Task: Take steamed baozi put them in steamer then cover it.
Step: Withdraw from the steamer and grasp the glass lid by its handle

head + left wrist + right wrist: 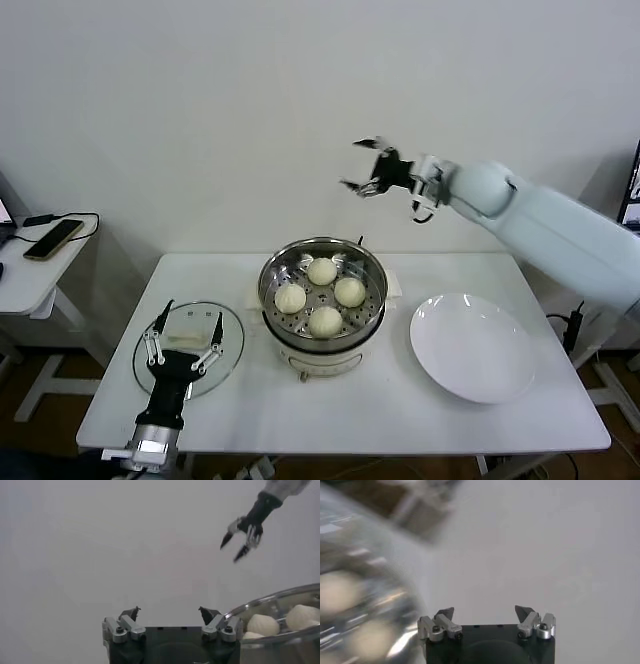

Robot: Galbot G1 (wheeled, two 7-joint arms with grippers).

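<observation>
Showing no readable writing: four steamed baozi [322,294] fill the steamer [322,330]; the cover [188,349] at 9 o'clock lies under the open left end effector [184,333]; the right end effector [364,166], open and empty, hangs at 12 o'clock.

Right arm [560,225]: smooth pale blue-white shell, rounded joint. Right gripper [366,166]: black, silver links. Left gripper [184,335]: black body, silver screwed knuckles, dark pointed fingertips.

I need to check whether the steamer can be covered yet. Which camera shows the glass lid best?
The head view: the glass lid lies flat on the table left of the steamer, the open left gripper above its white handle. The left wrist view doesn't show the lid; the right shows only a blurred part of it.
</observation>
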